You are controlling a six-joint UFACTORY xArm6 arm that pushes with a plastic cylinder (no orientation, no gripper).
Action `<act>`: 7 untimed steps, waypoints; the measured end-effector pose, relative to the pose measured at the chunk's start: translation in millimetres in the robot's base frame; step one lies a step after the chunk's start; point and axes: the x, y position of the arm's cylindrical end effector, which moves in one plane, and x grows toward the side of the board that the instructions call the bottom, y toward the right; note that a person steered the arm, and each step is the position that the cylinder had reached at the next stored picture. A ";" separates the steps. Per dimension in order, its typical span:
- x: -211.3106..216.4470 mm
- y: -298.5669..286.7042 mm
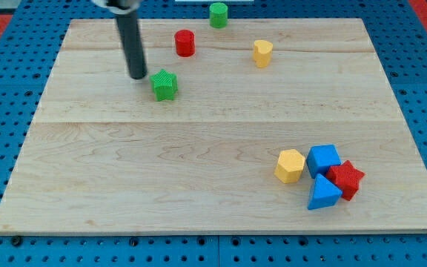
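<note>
Where the dark rod came down at the worktop's point(87, 148) upper left, my tip point(137, 76), a bare end with no pincer and holding nothing, stood just left of the green block point(164, 84), the red cylinder point(184, 43) lying farther up and right.

a single view looks down steeply on the wooden surface point(199, 170) from its 6 o'clock edge, facing 12 o'clock, near enough to fill the frame.

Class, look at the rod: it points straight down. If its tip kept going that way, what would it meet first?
My tip would meet the wooden board itself, apparently already touching. The green block sits just to its right.
</note>
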 end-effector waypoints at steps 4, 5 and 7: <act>-102.3 78.5; -94.1 91.1; -42.5 104.3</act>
